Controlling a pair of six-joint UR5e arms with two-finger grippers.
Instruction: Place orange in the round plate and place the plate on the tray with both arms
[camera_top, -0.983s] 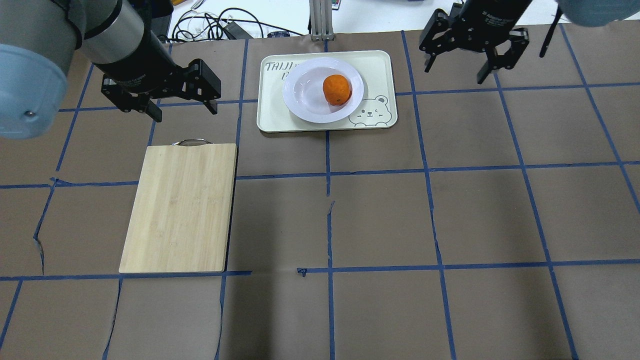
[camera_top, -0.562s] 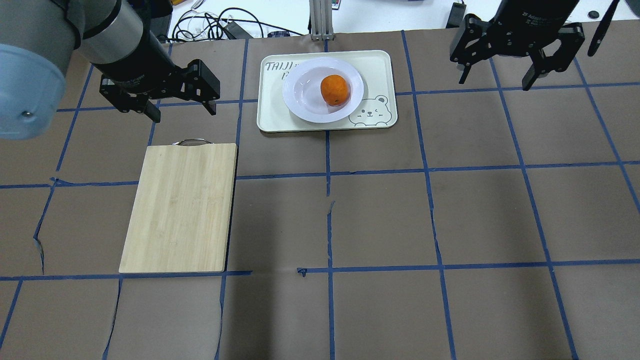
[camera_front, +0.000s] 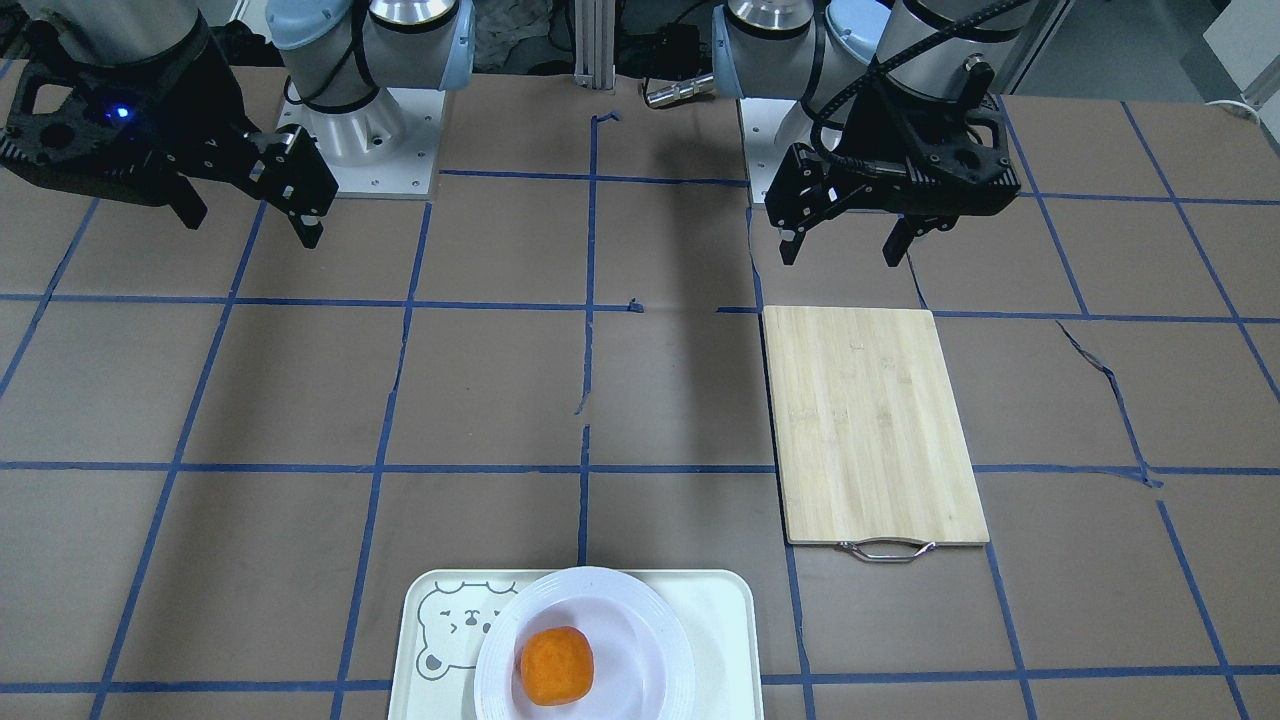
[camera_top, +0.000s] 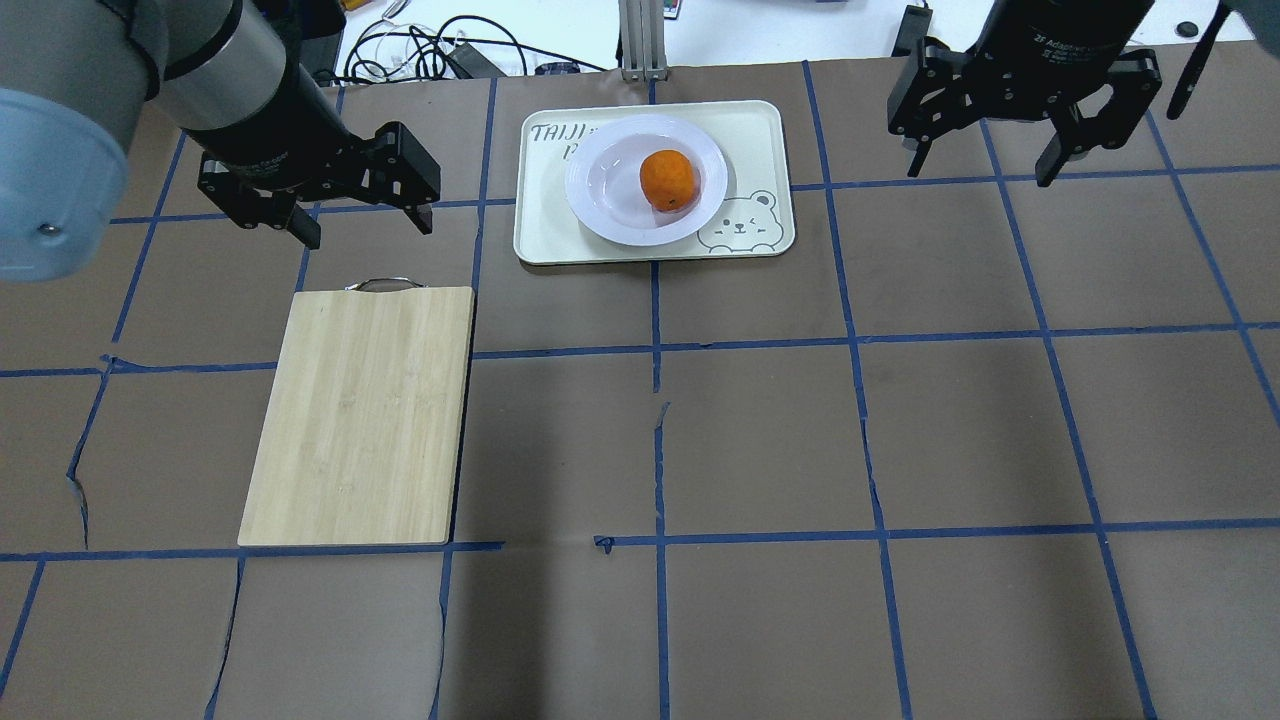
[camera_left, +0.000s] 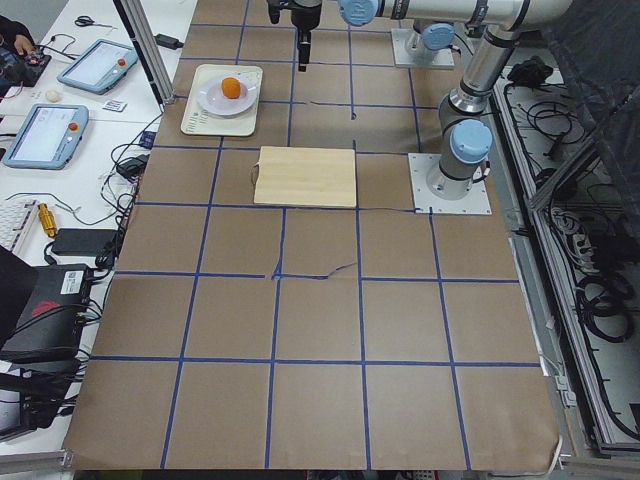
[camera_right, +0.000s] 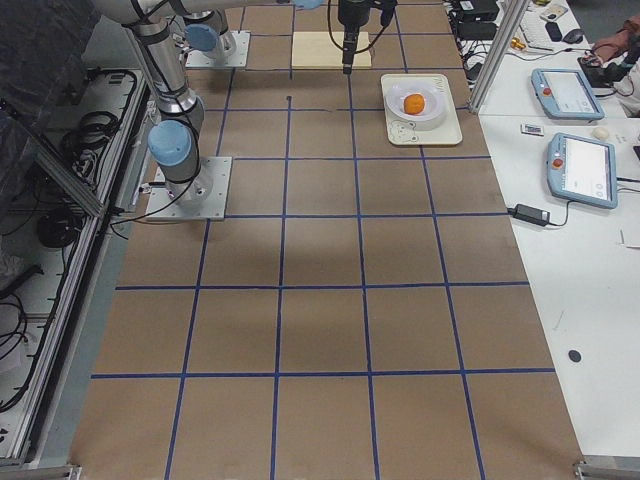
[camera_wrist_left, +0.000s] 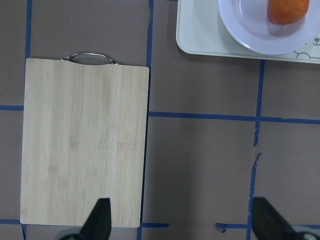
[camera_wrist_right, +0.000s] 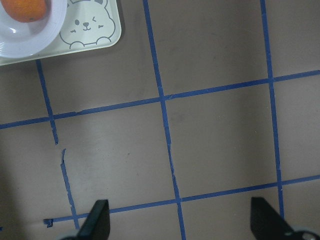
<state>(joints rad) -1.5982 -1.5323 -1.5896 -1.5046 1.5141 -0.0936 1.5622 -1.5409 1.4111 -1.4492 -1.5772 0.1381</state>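
Note:
The orange (camera_top: 669, 180) lies in the round plate (camera_top: 608, 190), a little right of its centre. That white plate sits on the cream tray (camera_top: 762, 135) with the bear drawing, at the table's far middle. Both arms hang above the table, away from the tray. My left gripper (camera_top: 368, 228) is open and empty to the left of the tray, beyond the cutting board's handle. My right gripper (camera_top: 978, 175) is open and empty well to the right of the tray. From across the table I see the orange (camera_front: 556, 665), the left gripper (camera_front: 838, 257) and the right gripper (camera_front: 255, 230).
A bamboo cutting board (camera_top: 360, 415) with a metal handle lies on the left half of the table, near the left gripper. An aluminium post (camera_top: 640, 40) and cables (camera_top: 430, 50) stand behind the tray. Brown paper with blue tape lines covers the table.
My right gripper swung rightward away from the tray, then came back a little to the left. The orange rolled slightly left in the plate. The left gripper barely moved.

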